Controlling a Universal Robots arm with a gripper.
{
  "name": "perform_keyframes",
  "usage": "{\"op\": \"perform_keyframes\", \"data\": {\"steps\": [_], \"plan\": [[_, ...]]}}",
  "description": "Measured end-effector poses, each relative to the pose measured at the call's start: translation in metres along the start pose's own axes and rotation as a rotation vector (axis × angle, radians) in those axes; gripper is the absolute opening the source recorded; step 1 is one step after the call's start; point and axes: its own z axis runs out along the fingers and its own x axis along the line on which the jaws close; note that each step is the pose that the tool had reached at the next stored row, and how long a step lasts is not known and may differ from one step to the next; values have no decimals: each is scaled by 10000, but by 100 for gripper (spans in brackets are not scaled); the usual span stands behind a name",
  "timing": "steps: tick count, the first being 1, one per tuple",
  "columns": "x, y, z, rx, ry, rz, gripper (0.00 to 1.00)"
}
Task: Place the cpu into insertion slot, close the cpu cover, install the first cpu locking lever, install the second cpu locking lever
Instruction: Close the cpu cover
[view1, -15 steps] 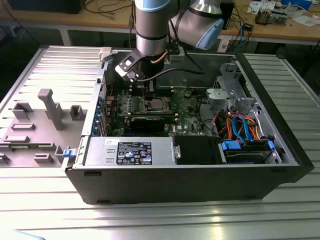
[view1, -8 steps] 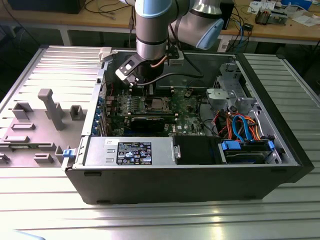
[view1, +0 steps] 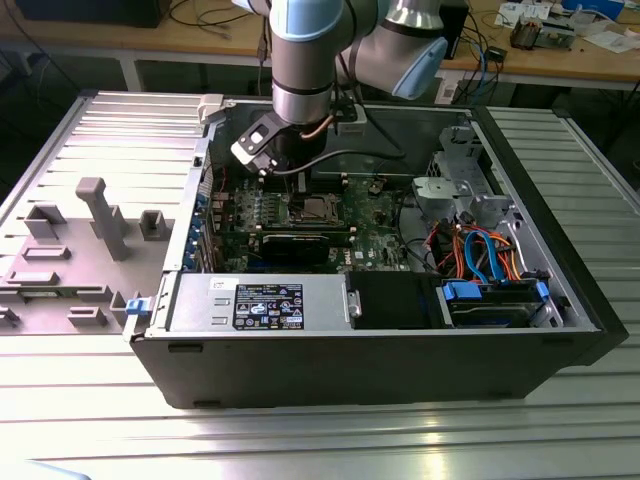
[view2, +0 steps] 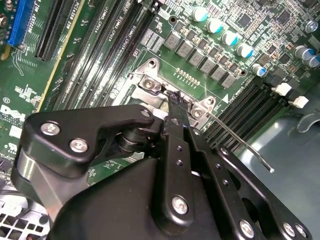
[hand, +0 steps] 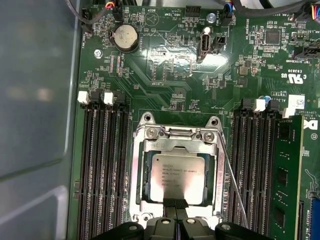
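Inside the open computer case (view1: 400, 385), the cpu (hand: 177, 177) is sitting in the insertion slot (hand: 148, 172), with the cpu cover (hand: 137, 175) lying flat around it. The gripper (hand: 175, 204), fingertips pressed together (nothing between them), is hanging at the cover's edge and hiding part of it. One wire lever (hand: 233, 185) is angling free. The case is resting on a ribbed metal table (view1: 300, 445), and cluttered benches (view1: 150, 40) are standing behind.

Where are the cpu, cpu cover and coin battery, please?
cpu (hand: 177, 177): first wrist view, centre of metal top.
cpu cover (hand: 172, 145): first wrist view, frame bar nearest battery.
coin battery (hand: 125, 37): first wrist view, centre of face.
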Motion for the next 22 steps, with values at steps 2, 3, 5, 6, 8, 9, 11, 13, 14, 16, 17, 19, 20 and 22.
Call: {"op": "perform_keyframes", "data": {"steps": [2, 3, 5, 6, 8, 9, 11, 13, 14, 16, 17, 19, 20, 22], "plan": [[0, 0, 14, 2, 4, 0, 11], [1, 1, 14, 0, 7, 0, 11], [2, 2, 1, -8, 15, 0, 11], [3, 3, -8, -12, 20, -1, 11], [3, 1, -68, -1, 7, -1, 11], [4, 2, -76, -3, 3, -1, 11], [2, 33, -77, 2, -14, 1, 11], [-6, 145, -77, 2, -33, -1, 11], [-9, 184, -77, 2, -37, 0, 11], [-12, 230, -76, 2, -43, 0, 11], [-12, 230, -76, 3, -43, 1, 11], [-12, 231, -77, 3, -43, 1, 11], [-12, 231, -76, 2, -44, 0, 11], [-12, 232, -77, 3, -43, 0, 11]]}}
